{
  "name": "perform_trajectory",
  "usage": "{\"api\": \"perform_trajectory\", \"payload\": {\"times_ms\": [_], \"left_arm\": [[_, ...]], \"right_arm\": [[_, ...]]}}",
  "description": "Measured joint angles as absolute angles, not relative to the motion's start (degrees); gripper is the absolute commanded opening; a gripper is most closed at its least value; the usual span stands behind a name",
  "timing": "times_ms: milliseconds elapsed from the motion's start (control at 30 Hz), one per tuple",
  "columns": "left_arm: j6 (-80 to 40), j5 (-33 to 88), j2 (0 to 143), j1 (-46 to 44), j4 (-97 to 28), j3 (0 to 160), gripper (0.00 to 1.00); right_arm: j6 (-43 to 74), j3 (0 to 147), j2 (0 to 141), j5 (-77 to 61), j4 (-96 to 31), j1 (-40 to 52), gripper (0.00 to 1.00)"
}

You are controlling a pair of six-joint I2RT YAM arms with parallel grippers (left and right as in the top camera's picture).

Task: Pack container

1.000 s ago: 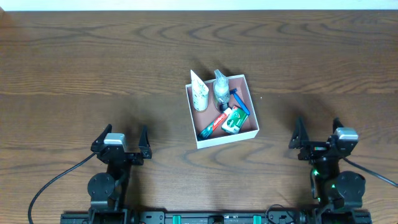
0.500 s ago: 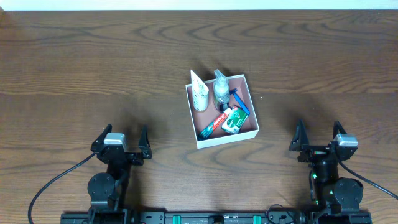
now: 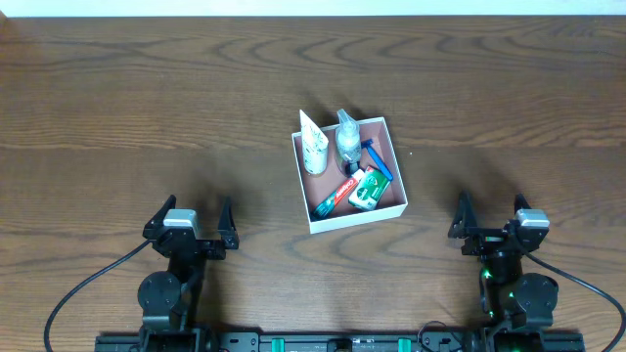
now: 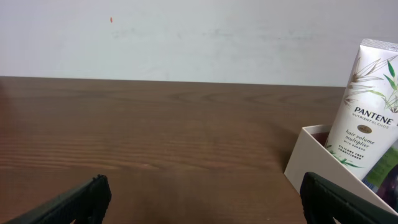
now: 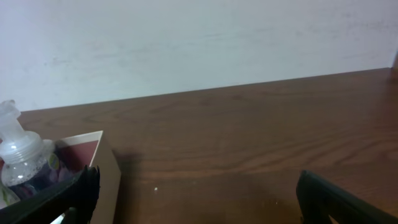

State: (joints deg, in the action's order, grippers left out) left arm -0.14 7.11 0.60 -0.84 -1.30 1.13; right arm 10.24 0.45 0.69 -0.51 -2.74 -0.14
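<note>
The container point(image 3: 392, 210), a square white-walled box with a pinkish-brown inside, sits at the table's middle. In it lie a white shampoo tube point(image 3: 312, 146), a clear bottle point(image 3: 347, 140), a blue razor point(image 3: 377, 158), a toothpaste tube point(image 3: 334, 197) and a green-and-white soap box point(image 3: 369, 189). My left gripper point(image 3: 191, 217) is open and empty at the near left. My right gripper point(image 3: 489, 214) is open and empty at the near right. The left wrist view shows the container's corner point(image 4: 311, 163) and the tube point(image 4: 367, 106). The right wrist view shows the container's wall point(image 5: 107, 177) and the bottle point(image 5: 18, 155).
Bare brown wooden table point(image 3: 147, 108) lies all round the container. A pale wall point(image 4: 186, 37) stands behind the table's far edge. Black cables point(image 3: 78, 288) trail from both grippers at the near edge.
My right gripper has drawn back slightly toward the near edge and shifted a little left. The left arm and the container's contents have not moved.
</note>
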Motion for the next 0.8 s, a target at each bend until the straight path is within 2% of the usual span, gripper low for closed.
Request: {"api": "perform_trajectory", "payload": {"times_ms": [800], "left_arm": [[-0.14, 7.11, 0.6, -0.84, -1.3, 1.13, 0.98]], "right_arm": [[8.86, 0.43, 0.69, -0.49, -3.99, -0.16, 0.99]]}}
